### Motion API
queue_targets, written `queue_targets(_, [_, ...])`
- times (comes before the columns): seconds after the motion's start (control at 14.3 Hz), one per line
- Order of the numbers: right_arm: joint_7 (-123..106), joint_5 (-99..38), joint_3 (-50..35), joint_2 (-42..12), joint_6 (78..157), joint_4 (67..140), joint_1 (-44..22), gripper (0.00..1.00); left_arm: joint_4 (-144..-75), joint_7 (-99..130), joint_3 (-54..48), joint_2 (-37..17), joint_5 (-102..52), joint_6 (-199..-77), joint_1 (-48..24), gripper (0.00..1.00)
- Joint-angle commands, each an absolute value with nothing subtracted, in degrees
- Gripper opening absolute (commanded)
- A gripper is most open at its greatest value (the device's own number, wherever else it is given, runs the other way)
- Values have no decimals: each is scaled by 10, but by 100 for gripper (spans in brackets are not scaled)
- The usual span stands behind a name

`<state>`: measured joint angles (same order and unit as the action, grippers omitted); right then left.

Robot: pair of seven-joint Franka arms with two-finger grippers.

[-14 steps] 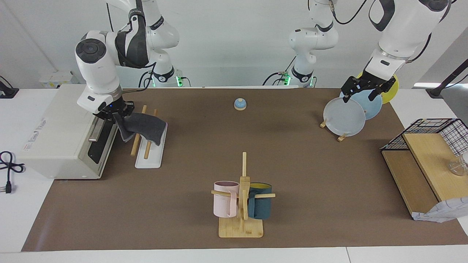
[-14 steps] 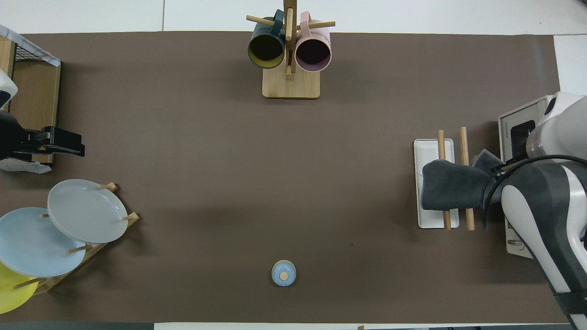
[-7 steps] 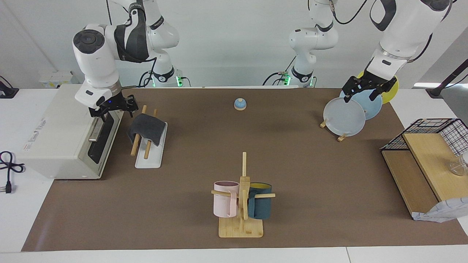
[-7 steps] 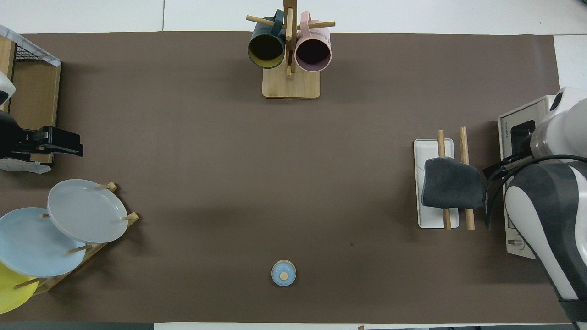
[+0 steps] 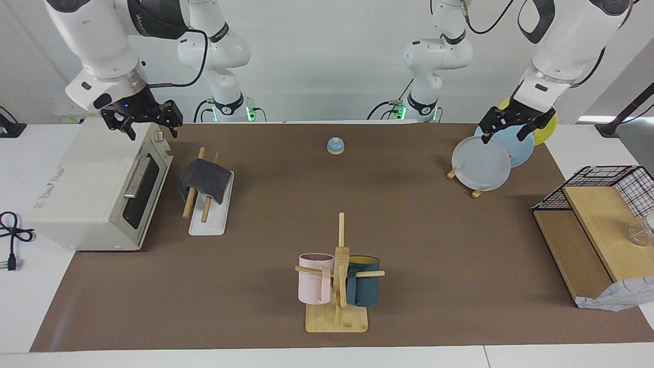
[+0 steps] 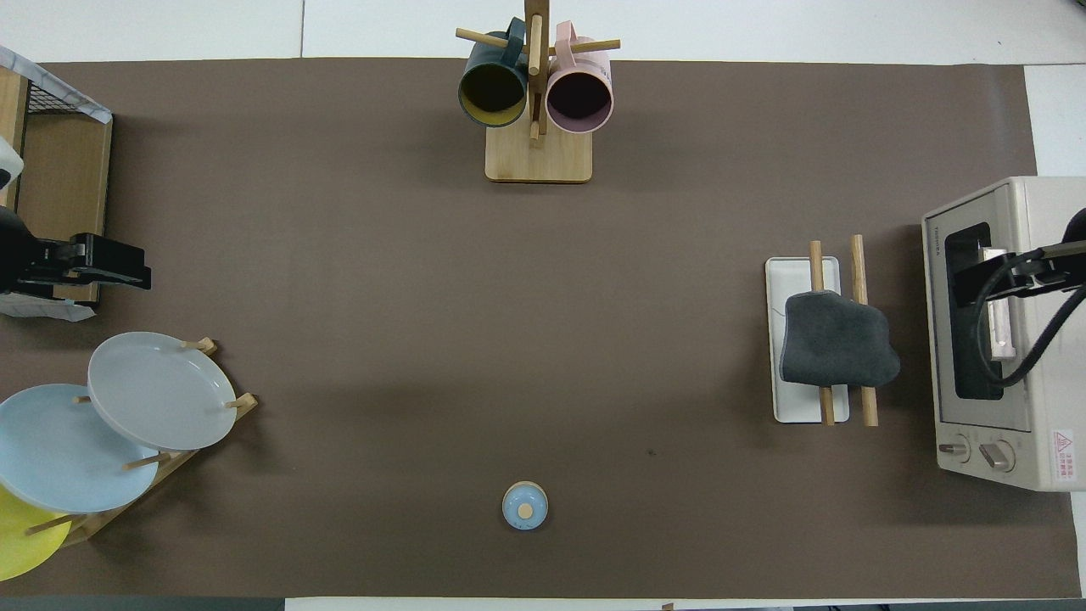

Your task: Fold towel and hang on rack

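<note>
Towel (image 5: 204,179): dark grey cloth, soft, matt, napped; draped on the rack (image 5: 207,225).
Rack: two pale bare wooden rods, matt; flat white base, smooth, faint sheen.
Worktop (image 5: 409,245): brown covering, paper-like, matt, smooth.
Toaster oven (image 5: 87,194), beside the rack: cream casing, smooth, satin; dark glossy door pane; metal-looking handle.
Mug tree (image 5: 338,286), farther from the robots than the rack: light bamboo-like wood, matt; pink mug (image 5: 314,285) and teal mug (image 5: 364,287), smooth, low gloss.
Plates (image 5: 483,162), toward the left arm's end from the rack: smooth, slightly glossy, on a small wooden stand.
Wire basket (image 5: 613,184): black metal mesh.
Both claws (image 5: 144,121) (image 5: 508,125): black, matt, hard plastic or metal, cannot tell which.
</note>
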<state>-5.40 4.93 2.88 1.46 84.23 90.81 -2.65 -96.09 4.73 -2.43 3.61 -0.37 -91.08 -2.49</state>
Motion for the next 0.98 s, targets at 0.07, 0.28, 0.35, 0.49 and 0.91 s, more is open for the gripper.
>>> queue_targets(0.07, [-25,38,26,-9,822,872,-20,100,-969,43,-20,47,-3,-910,-25,100])
queue_targets(0.28, [-18,38,25,-10,822,871,-9,100,-969,43,-20,47,-3,-910,-25,100])
queue_targets(0.35, [-18,36,25,-9,819,870,-6,100,-969,43,-20,47,-3,-910,-25,100])
queue_targets(0.49, [-18,35,25,-18,817,867,-7,100,-969,43,-20,47,-3,-910,-25,100])
queue_targets(0.91, [-17,30,28,-23,801,858,3,100,-969,43,-20,47,-3,-910,-25,100])
